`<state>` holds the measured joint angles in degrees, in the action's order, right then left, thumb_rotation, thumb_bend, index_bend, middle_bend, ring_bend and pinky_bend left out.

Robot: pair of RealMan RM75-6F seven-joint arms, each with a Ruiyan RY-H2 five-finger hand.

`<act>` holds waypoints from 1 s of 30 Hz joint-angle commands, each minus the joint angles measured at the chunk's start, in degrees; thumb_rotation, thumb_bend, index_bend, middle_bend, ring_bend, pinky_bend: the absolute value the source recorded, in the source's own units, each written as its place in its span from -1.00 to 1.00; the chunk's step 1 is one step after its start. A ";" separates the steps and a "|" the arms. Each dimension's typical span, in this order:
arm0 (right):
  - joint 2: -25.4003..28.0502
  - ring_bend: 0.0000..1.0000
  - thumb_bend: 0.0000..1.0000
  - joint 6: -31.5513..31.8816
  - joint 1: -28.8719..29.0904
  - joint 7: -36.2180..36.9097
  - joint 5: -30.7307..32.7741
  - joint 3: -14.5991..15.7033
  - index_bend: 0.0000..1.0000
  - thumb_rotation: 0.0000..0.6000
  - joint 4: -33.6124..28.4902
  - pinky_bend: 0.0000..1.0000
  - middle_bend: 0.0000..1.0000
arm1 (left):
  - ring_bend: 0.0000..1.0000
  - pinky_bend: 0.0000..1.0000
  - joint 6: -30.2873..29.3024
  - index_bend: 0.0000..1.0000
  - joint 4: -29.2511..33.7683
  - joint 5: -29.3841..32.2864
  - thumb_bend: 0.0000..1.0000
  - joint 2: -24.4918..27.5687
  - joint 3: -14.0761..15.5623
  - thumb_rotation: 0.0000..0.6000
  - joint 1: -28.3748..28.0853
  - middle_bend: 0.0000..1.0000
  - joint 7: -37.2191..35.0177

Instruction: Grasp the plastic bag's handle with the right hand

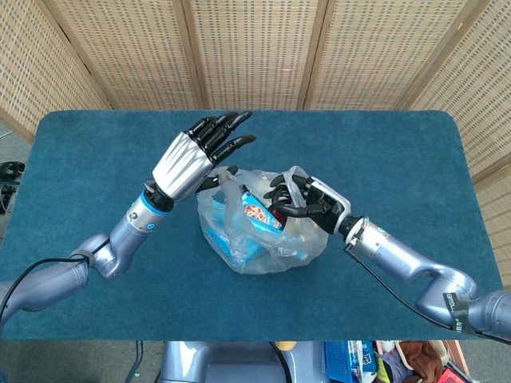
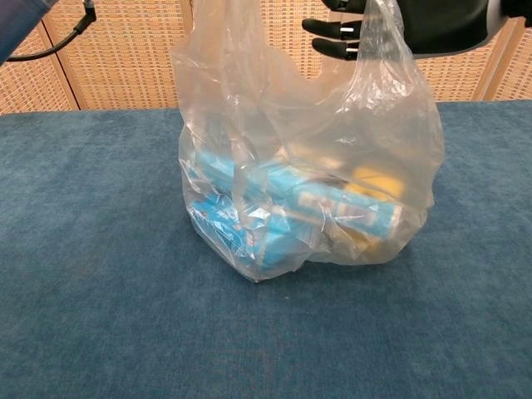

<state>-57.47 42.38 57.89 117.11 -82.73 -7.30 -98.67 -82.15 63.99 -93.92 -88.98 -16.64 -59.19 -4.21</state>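
Right hand (image 1: pixel 307 201) has plastic bag's handle (image 2: pixel 376 50) looped over its fingers; left hand (image 1: pixel 192 155) empty, fingers spread.

A clear bag (image 1: pixel 263 231) of blue packets sat on the blue table (image 1: pixel 399 159). The right hand (image 1: pixel 307 201) had one handle (image 1: pixel 294 182) looped over its fingers. The left hand (image 1: pixel 196 153) hovered above the bag's other side, fingers spread.

I see a table (image 1: pixel 415 144) covered in dark blue-teal carpet-like cloth, corners rounded. Behind it stands a folding screen (image 1: pixel 255 48) of woven cane panels in pale wooden frames. Grey floor (image 1: pixel 9 148) shows at left. Light is even, with no hard shadows
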 commanded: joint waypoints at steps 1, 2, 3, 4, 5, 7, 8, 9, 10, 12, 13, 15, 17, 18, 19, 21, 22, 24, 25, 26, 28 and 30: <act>-0.48 -0.44 -1.00 -0.45 -0.24 -0.26 0.01 -0.63 -0.20 1.00 -0.14 -0.35 0.04 | -0.68 -0.37 0.65 -0.55 0.18 0.46 -0.36 -0.42 -0.42 1.00 -0.58 -0.84 0.73; -0.68 -0.45 -1.00 -0.60 -0.34 -0.37 0.00 -0.89 -0.20 1.00 -0.12 -0.36 0.03 | -0.68 -0.37 0.86 -0.55 0.25 0.61 -0.36 -0.56 -0.53 1.00 -0.75 -0.84 0.98; -0.84 -0.48 -1.00 -0.77 -0.42 -0.51 0.03 -1.15 -0.21 1.00 -0.11 -0.40 0.01 | -0.68 -0.37 1.08 -0.55 0.37 0.75 -0.36 -0.64 -0.58 1.00 -0.87 -0.84 1.11; -1.00 -0.50 -1.00 -0.91 -0.52 -0.52 0.13 -1.45 -0.21 1.00 -0.18 -0.44 -0.01 | -0.68 -0.37 1.26 -0.55 0.56 0.90 -0.36 -0.73 -0.62 1.00 -0.96 -0.84 1.19; -1.10 -0.51 -1.00 -0.99 -0.58 -0.50 0.16 -1.64 -0.22 1.00 -0.21 -0.47 -0.03 | -0.68 -0.37 1.32 -0.55 0.69 0.99 -0.36 -0.82 -0.65 1.00 -1.00 -0.84 1.24; -1.30 -0.57 -1.00 -1.20 -0.78 -0.45 0.14 -2.03 -0.24 1.00 -0.24 -0.49 -0.08 | -0.68 -0.37 1.27 -0.55 0.86 1.03 -0.36 -1.00 -0.66 1.00 -1.05 -0.84 1.50; -1.38 -0.60 -1.00 -1.26 -0.86 -0.44 0.08 -2.17 -0.25 1.00 -0.25 -0.50 -0.11 | -0.68 -0.37 1.25 -0.56 0.87 1.03 -0.36 -1.08 -0.66 1.00 -1.07 -0.84 1.60; -1.44 -0.63 -1.00 -1.34 -0.93 -0.43 0.00 -2.31 -0.26 1.00 -0.24 -0.51 -0.14 | -0.68 -0.37 1.26 -0.56 0.87 1.03 -0.36 -1.20 -0.63 1.00 -1.10 -0.84 1.68; -1.53 -0.65 -1.00 -1.57 -0.99 -0.41 -0.09 -2.46 -0.27 1.00 -0.20 -0.53 -0.16 | -0.69 -0.37 1.35 -0.56 0.85 1.05 -0.36 -1.40 -0.53 1.00 -1.14 -0.84 1.76; -1.70 -0.70 -1.00 -1.84 -1.10 -0.27 -0.15 -2.68 -0.30 1.00 -0.13 -0.59 -0.21 | -0.69 -0.37 1.49 -0.56 0.86 1.21 -0.36 -1.83 -0.44 1.00 -1.18 -0.84 1.76; -1.85 -0.73 -1.00 -1.99 -1.20 -0.25 -0.18 -2.84 -0.33 1.00 -0.01 -0.62 -0.25 | -0.69 -0.37 1.58 -0.56 0.92 1.36 -0.36 -2.12 -0.43 1.00 -1.22 -0.84 1.69; -2.16 -0.77 -1.00 -2.25 -1.44 -0.14 -0.05 -3.31 -0.36 1.00 0.24 -0.66 -0.29 | -0.69 -0.37 1.60 -0.56 0.86 1.35 -0.36 -2.55 -0.41 1.00 -1.38 -0.84 1.82; -2.37 -0.77 -1.00 -2.47 -1.64 -0.15 0.11 -3.71 -0.37 1.00 0.38 -0.67 -0.30 | -0.69 -0.37 1.62 -0.56 0.84 1.34 -0.36 -2.80 -0.44 1.00 -1.53 -0.84 1.98; -2.46 -0.77 -1.00 -2.53 -1.77 -0.09 0.17 -3.92 -0.38 1.00 0.37 -0.67 -0.30 | -0.69 -0.37 1.66 -0.56 0.90 1.38 -0.36 -2.89 -0.48 1.00 -1.60 -0.84 2.00; -2.58 -0.77 -1.00 -2.55 -1.94 0.04 0.10 -4.16 -0.38 1.00 0.28 -0.67 -0.30 | -0.69 -0.37 1.76 -0.56 0.95 1.47 -0.36 -2.97 -0.56 1.00 -1.69 -0.84 2.07; -2.65 -0.77 -1.00 -2.57 -2.10 0.22 -0.20 -4.45 -0.38 1.00 0.15 -0.67 -0.30 | -0.69 -0.37 1.95 -0.56 0.97 1.64 -0.36 -3.05 -0.71 1.00 -1.85 -0.84 2.21; -2.68 -0.77 -1.00 -2.57 -2.18 0.34 -0.42 -4.62 -0.38 1.00 0.07 -0.67 -0.30 | -0.69 -0.37 2.07 -0.56 1.00 1.75 -0.36 -3.10 -0.80 1.00 -1.94 -0.84 2.27; -2.80 -0.77 -1.00 -2.70 -2.25 0.61 -0.93 -4.84 -0.38 1.00 -0.09 -0.67 -0.30 | -0.69 -0.37 2.36 -0.56 1.02 1.96 -0.36 -3.20 -0.99 1.00 -2.17 -0.84 2.42; -2.88 -0.77 -1.00 -2.77 -2.24 0.72 -1.08 -4.91 -0.38 1.00 -0.14 -0.68 -0.30 | -0.69 -0.37 2.46 -0.56 1.02 2.03 -0.36 -3.24 -1.04 1.00 -2.24 -0.84 2.48; -3.04 -0.77 -1.00 -2.83 -2.25 1.10 -1.29 -5.12 -0.38 1.00 -0.20 -0.67 -0.30 | -0.69 -0.37 2.60 -0.56 0.97 2.13 -0.36 -3.34 -1.14 1.00 -2.39 -0.84 2.63; -3.18 -0.77 -1.00 -2.93 -2.22 1.60 -1.64 -5.34 -0.38 1.00 -0.15 -0.67 -0.30 | -0.69 -0.37 2.91 -0.56 0.84 2.34 -0.36 -3.49 -1.29 1.00 -2.62 -0.84 2.81; -3.34 -0.77 -1.00 -3.07 -2.11 2.20 -2.16 -5.54 -0.38 1.00 0.01 -0.67 -0.30 | -0.69 -0.37 3.37 -0.56 0.45 2.48 -0.36 -3.63 -1.51 1.00 -3.06 -0.84 3.27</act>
<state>-60.71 39.39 55.73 119.14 -84.72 -12.73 -98.74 -78.94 64.59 -91.49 -92.54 -18.05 -62.09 -1.10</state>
